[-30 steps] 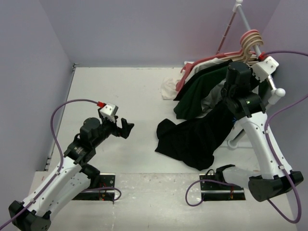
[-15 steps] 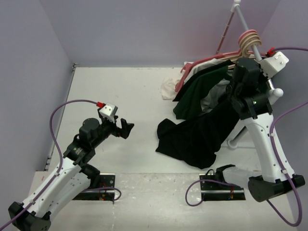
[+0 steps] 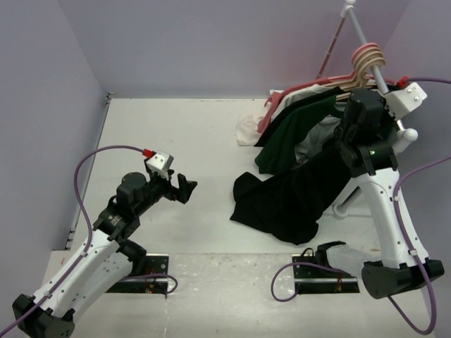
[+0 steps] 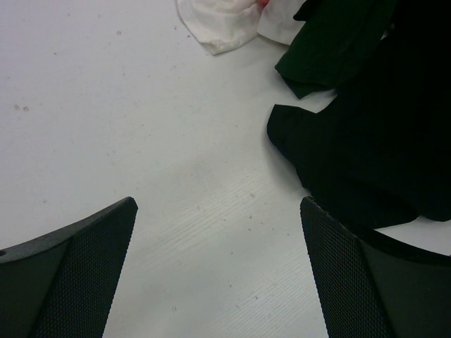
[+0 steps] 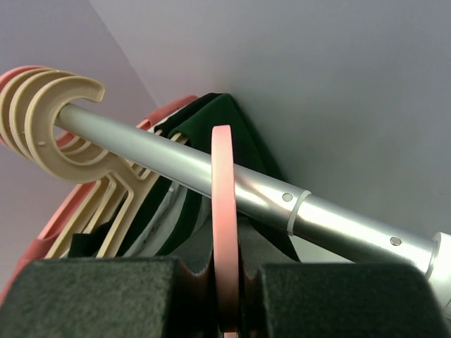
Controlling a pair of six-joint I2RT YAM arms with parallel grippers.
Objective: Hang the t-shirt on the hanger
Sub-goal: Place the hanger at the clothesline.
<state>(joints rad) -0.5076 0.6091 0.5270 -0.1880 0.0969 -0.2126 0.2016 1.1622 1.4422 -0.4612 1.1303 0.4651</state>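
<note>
1. Pink plastic fills the gap of the right gripper (image 5: 224, 285): its two dark padded fingers are clamped tight on the hook of the thin pink plastic hanger (image 5: 223, 204), which stands edge-on between them.
2. Just beyond the grip, the hook curves across a silver metal rail (image 5: 176, 163). Whether it bears on the rail or only crosses it, I cannot tell. A row of cream plastic hangers (image 5: 49, 98) is hooked further along the same rail.
3. The plain black cloth t-shirt (image 3: 289, 197) trails from up near that gripper down to the white table (image 3: 176, 134), its lower part pooled in loose folds. Its collar and shoulders are hidden behind the arm, so how well it sits on the hanger is unclear.
4. Beside it hang a dark green shirt (image 3: 285, 134) and a white one (image 4: 218, 24).
5. The left gripper (image 4: 218, 271) hangs over bare table with its jaws spread wide and nothing between them. In its wrist view, the edge of the black t-shirt lies a little ahead on the right.
6. Handling, as I judge it: the t-shirt is light and limp and will slide and bunch, so it is better pinched at a hem or shoulder seam than mid-fabric. The hanger is thin and stiff but liable to twist, so the hook's neck is the sound place to hold it.
</note>
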